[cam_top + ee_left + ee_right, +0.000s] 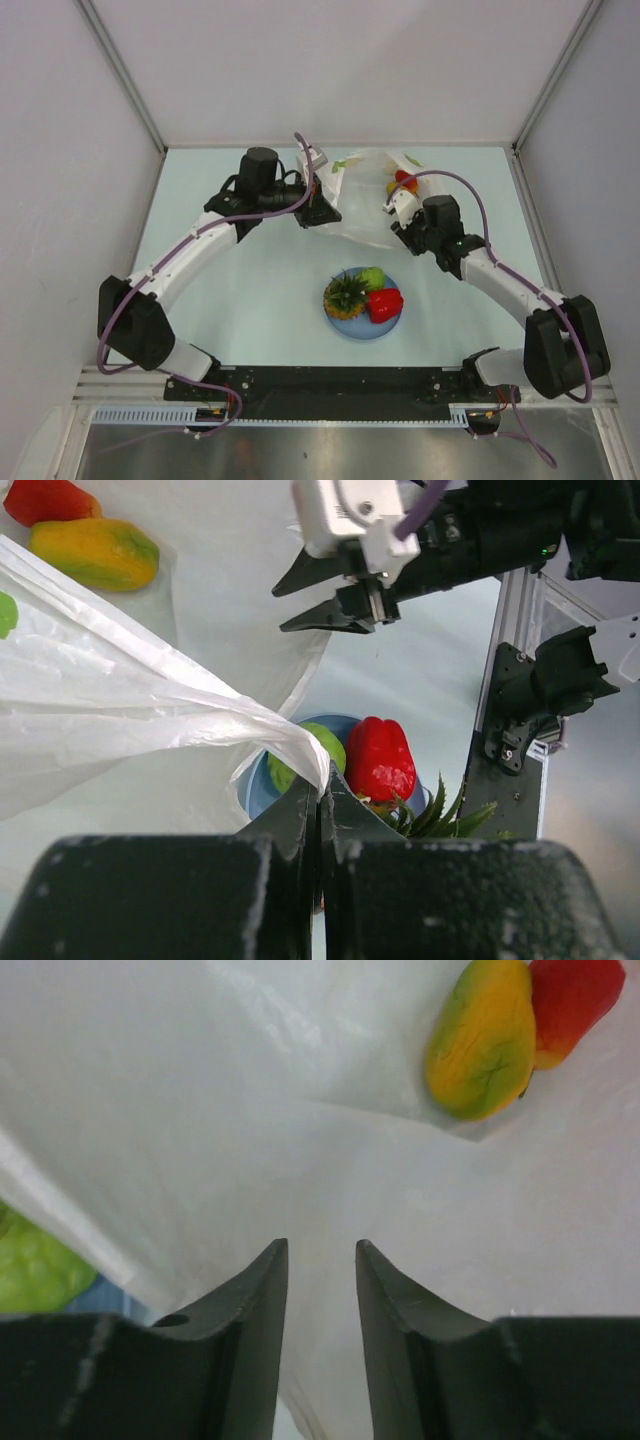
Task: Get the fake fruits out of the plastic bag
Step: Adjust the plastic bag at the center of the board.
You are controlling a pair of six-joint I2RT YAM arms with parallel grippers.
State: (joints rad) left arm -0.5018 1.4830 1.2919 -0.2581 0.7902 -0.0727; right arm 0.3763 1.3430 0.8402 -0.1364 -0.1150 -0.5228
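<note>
The plastic bag lies crumpled at the back of the table. My left gripper is shut on its near edge; in the left wrist view the film runs into the closed tips. A yellow-orange mango and a red fruit lie inside the bag. My right gripper hangs over the bag's white film, short of the mango, its jaws a narrow gap apart with nothing held between them. It also shows in the top view as the right gripper.
A round blue plate sits in front of the bag, holding a pineapple, a green apple and a red pepper. White walls close in the left, right and back sides.
</note>
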